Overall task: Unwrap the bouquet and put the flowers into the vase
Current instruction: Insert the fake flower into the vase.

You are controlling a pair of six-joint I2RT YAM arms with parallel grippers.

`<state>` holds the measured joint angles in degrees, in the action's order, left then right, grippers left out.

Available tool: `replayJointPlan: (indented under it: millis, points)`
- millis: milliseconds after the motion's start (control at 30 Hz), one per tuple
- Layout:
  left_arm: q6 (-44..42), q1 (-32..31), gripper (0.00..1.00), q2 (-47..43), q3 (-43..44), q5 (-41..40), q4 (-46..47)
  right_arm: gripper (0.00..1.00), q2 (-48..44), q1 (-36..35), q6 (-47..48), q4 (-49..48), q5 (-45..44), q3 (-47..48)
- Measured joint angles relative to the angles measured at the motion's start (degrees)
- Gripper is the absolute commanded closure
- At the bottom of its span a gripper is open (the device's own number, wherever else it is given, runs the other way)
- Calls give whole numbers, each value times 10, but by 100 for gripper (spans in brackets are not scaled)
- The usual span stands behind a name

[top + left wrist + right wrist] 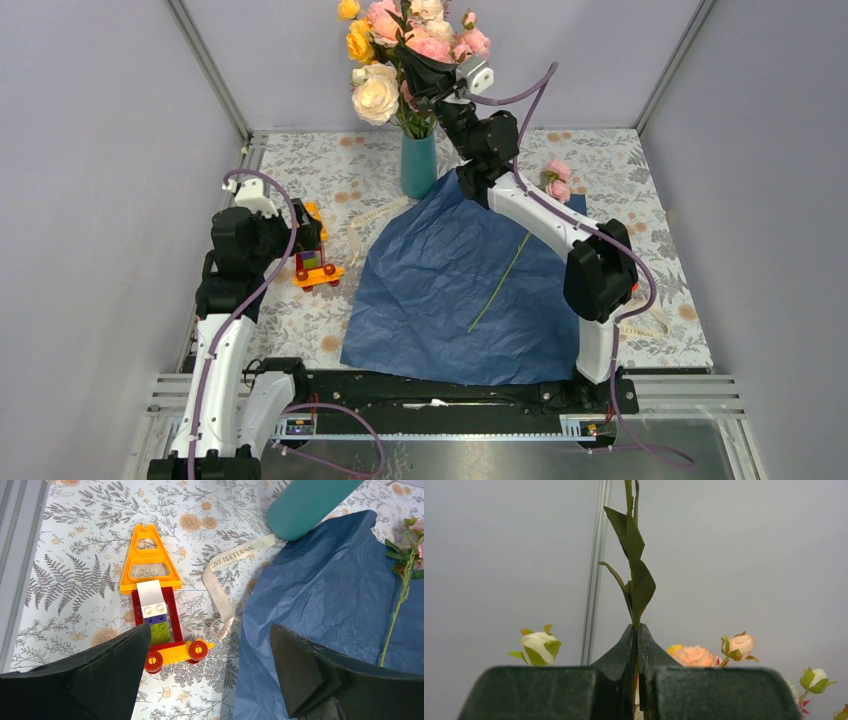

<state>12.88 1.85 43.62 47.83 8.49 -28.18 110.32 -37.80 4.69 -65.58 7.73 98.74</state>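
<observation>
Placing step, and the unwrap looks done: blue wrapping paper [450,290] lies spread flat in front of the vase [419,165], its far corner just beside the vase base.

R side: right gripper [638,640] is clenched on a leafy green stem [636,580]. It is held up above the vase mouth, in among the mixed rose bunch [395,55] standing in the vase. No view shows which bloom is on that stem, or whether its lower end is in the mouth yet.

L side: left gripper [210,635] is released, jaws wide with nothing between them, hovering left of the vase over a toy block car [157,615].

Next, my read: lower the stem straight into the vase mouth, then let go. The mouth is crowded, so the risks are snagging the standing blooms or tipping the tall vase. One pink rose stem [555,180] lies on the paper, right of the vase, and needs a pick after.

View differences:
- **Overhead:** gives the whole layout, but the right forearm covers that rose stem just below the bloom.
- **Left wrist:** shows that stem running unbroken down from the bloom. It also shows a cream ribbon [225,580] printed LOVE IS ETERNAL, between the car and the paper.
- **Right wrist:** the only view showing the fingers shut tight on the stem. The vase is not in it.
</observation>
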Motion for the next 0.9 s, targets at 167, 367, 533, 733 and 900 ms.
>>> replayJointPlan:
  millis: [167, 367, 533, 733, 900]
  points:
    - [1, 1, 4, 0, 0, 20, 1, 100, 19, 0, 4, -12, 4, -9]
    - [26, 1, 5, 4, -15, 111, 48, 100, -19, 0, -2, -30, 2, -99]
    - [57, 1, 5, 16, -16, 182, 75, 100, -95, -1, -12, -33, 5, -169]
    - [56, 1, 5, 20, -15, 188, 75, 100, -176, -1, -14, -48, -4, -157]
    - [56, 1, 5, 47, -15, 180, 73, 100, -189, -1, -27, -59, -13, -106]
